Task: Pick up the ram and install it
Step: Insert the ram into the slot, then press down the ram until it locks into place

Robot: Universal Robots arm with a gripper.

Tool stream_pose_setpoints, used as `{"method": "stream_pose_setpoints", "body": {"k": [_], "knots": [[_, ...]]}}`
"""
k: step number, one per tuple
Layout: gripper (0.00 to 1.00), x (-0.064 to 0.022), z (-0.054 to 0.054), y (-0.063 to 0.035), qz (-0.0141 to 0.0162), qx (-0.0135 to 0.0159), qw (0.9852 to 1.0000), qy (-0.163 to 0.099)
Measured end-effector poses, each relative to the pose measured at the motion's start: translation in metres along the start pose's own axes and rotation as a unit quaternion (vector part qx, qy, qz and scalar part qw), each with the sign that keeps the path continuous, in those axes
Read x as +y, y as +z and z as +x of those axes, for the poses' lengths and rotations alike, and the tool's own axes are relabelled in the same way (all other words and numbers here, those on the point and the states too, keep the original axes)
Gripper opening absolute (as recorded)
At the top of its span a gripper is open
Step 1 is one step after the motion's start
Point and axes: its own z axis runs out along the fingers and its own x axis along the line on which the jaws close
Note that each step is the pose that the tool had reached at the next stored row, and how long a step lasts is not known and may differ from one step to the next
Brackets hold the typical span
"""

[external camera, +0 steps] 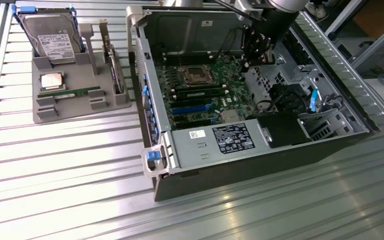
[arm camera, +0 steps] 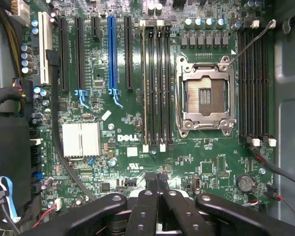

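**Watcher:** Where's your hand, and what's in it?

**Me:** My black two-fingered gripper [arm camera: 156, 179] is clenched, fingertips pressed together, nothing between them. I hang over the green Dell motherboard [arm camera: 123, 123] inside the open grey computer case [external camera: 178, 150]. The ram [external camera: 78, 92], that long narrow green stick, lies flat in the grey plastic parts holder [external camera: 72, 107] outside the case, just in front of the square silver processor chip [external camera: 52, 80].

**Watcher:** What worries you?

**Me:** Down here, plenty. The bare silver processor socket [arm camera: 205, 98] sits close beside the black memory slots [arm camera: 155, 83]; a careless drop could bend its pins (my guess, judging by how near they stand). A thin grey lever stands raised beside the socket and could snag me.

**Watcher:** Room to move?

**Me:** Upward is free. Sideways, the case wall [external camera: 138, 55] stands between me and the holder, so I'd judge lifting clear comes before travelling.
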Motion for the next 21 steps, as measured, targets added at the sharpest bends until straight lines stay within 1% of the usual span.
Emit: {"method": "stream_pose_setpoints", "body": {"k": [8,10,12,15,16,17,21], "knots": [[0.11,0.001,0.0,0.0,0.0,0.0,1.0,0.0],[0.11,0.0049,0.0,0.0003,0.0001,0.0,1.0,0.0],[0.11,0.0124,0.001,0.0029,0.0002,0.0,1.0,0.0],[0.11,0.0137,0.002,0.0062,0.0002,0.0,1.0,0.0],[0.11,0.0148,0.002,0.0091,0.0001,0.0,1.0,0.0],[0.11,0.0178,0.002,0.013,0.0002,0.0,1.0,0.0],[0.11,0.0233,0.002,0.018,0.0002,0.0,1.0,0.0]]}}
